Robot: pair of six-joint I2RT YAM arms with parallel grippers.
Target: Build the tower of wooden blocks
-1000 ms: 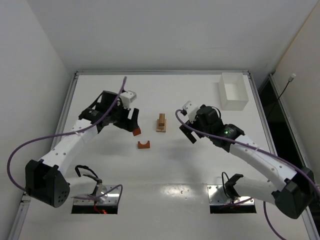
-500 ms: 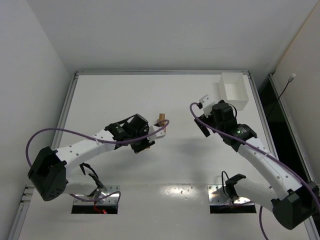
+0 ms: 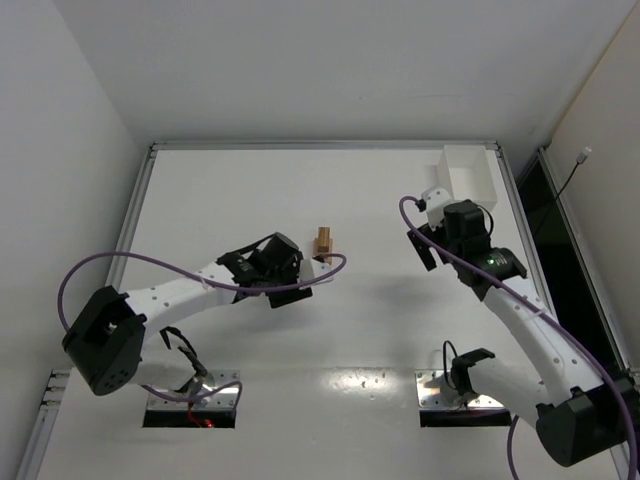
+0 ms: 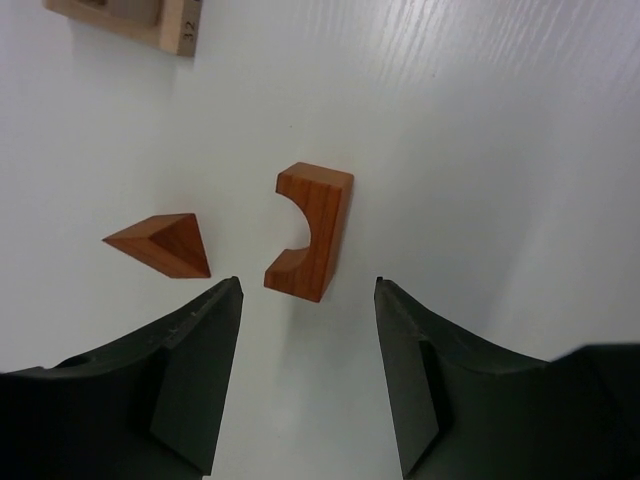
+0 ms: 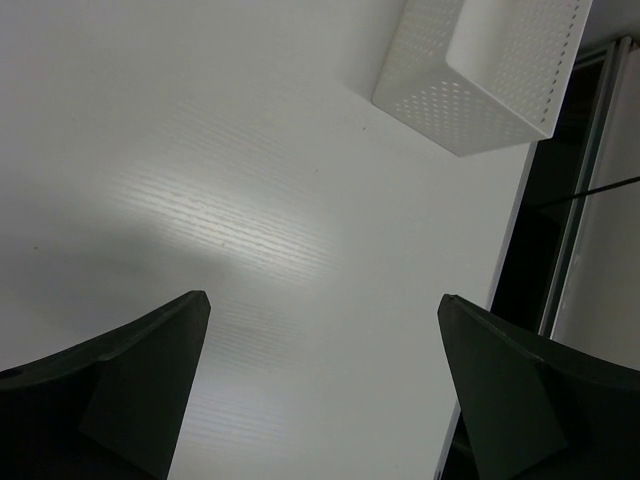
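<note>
Pale wood block tower (image 3: 323, 242); reddish arch (image 4: 310, 230), wedge (image 4: 160, 243) apart; left gripper (image 4: 308, 290), right gripper (image 5: 322, 298) agape

Wedge block (image 4: 163, 243) beside arch block (image 4: 308, 231), stack (image 3: 324, 241) nearby, box (image 3: 468, 180) far right

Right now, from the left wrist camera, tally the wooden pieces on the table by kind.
Reddish-orange wooden arch block: 1
Reddish-orange wooden wedge block: 1
Pale tan wooden stack, cut off at the picture's edge, blocks within uncountable: 1
Total: 3
</note>
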